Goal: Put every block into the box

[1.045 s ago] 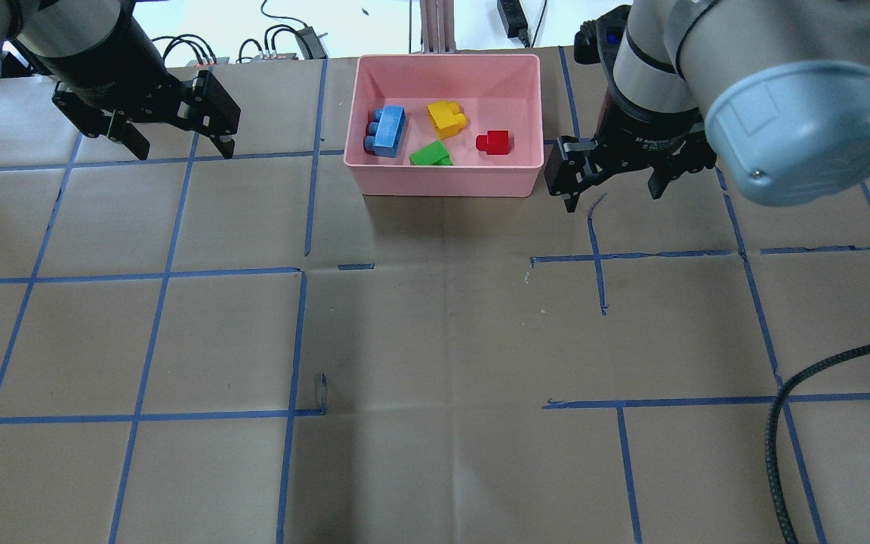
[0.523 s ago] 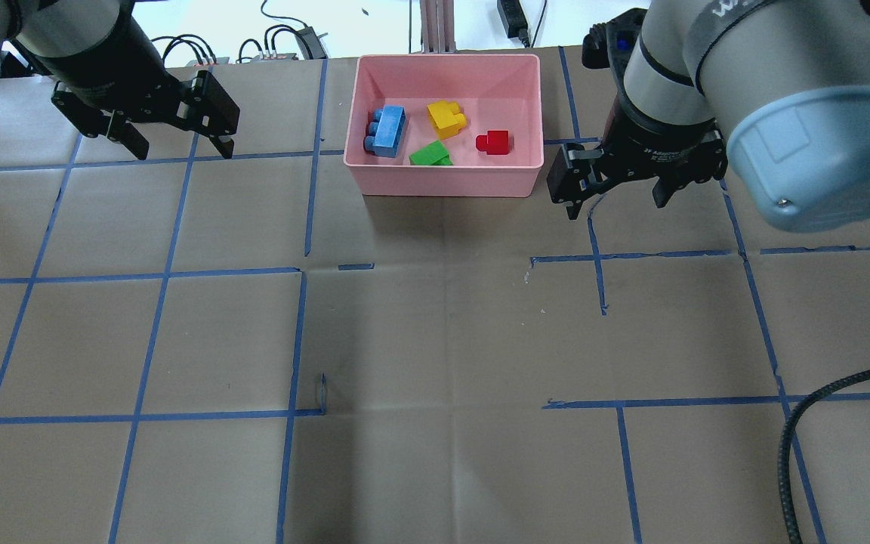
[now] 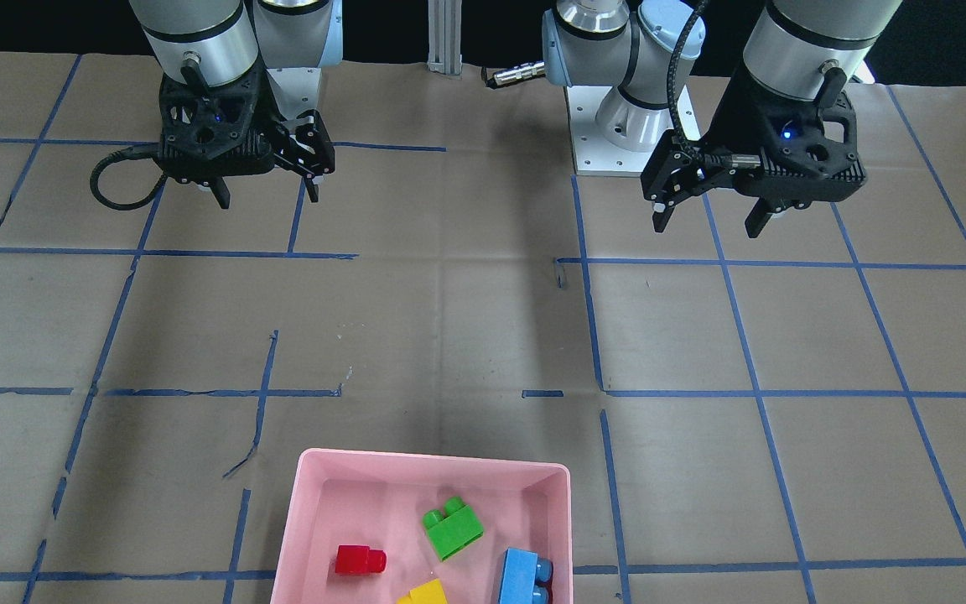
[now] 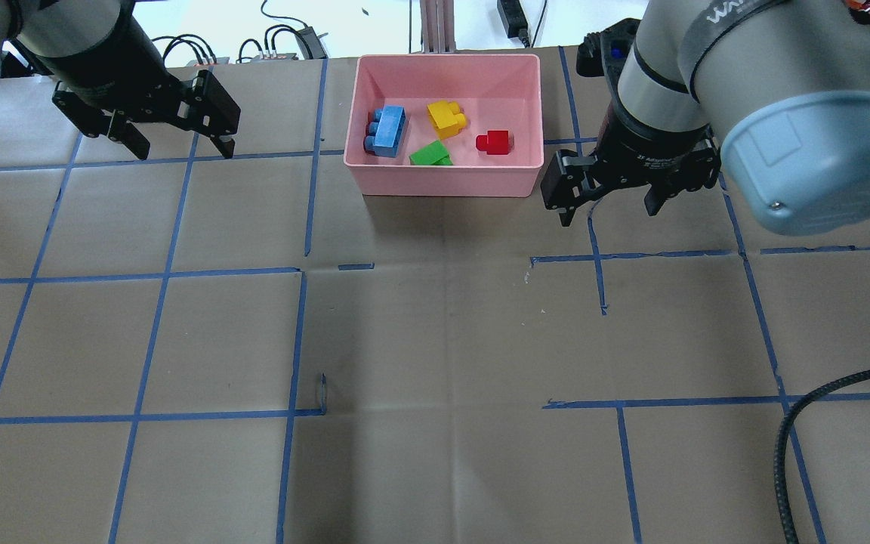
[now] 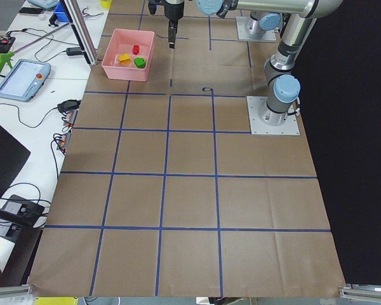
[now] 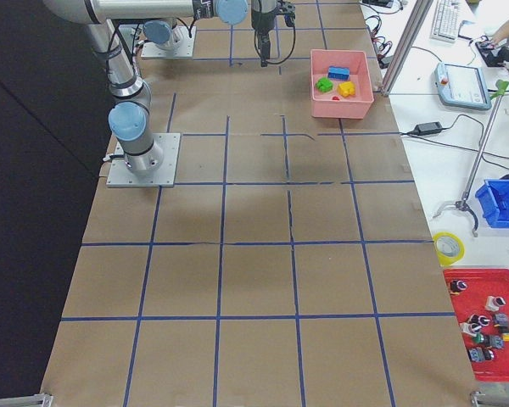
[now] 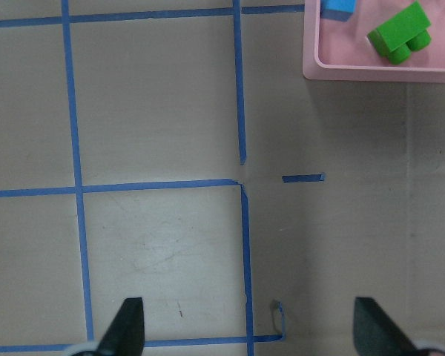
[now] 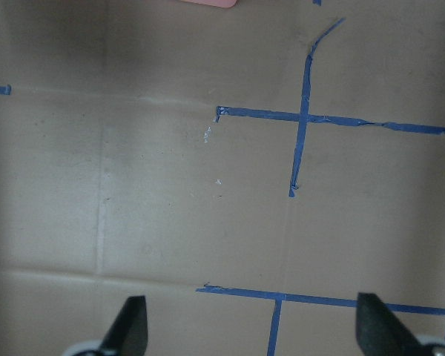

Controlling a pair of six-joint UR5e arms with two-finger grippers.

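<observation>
The pink box [image 4: 450,183] stands at the table's far middle. In it lie the blue block [image 4: 388,130], the yellow block [image 4: 445,118], the green block [image 4: 430,154] and the red block [image 4: 494,142]. My left gripper [image 4: 182,147] is open and empty above the table, left of the box. My right gripper [image 4: 607,210] is open and empty just right of the box's near right corner. The front-facing view shows the box [image 3: 433,461] with all the blocks inside. The left wrist view shows the box's corner [image 7: 371,72] with the green block [image 7: 400,31].
Blue tape lines form a grid on the brown paper table cover. A black cable [image 4: 790,438] curves in at the near right. Cables and a power adapter [image 4: 514,19] lie beyond the far edge, next to a metal post [image 4: 435,23].
My right gripper has shifted slightly toward the table's near side, staying open beside the box. The left gripper and the blocks have not moved.
</observation>
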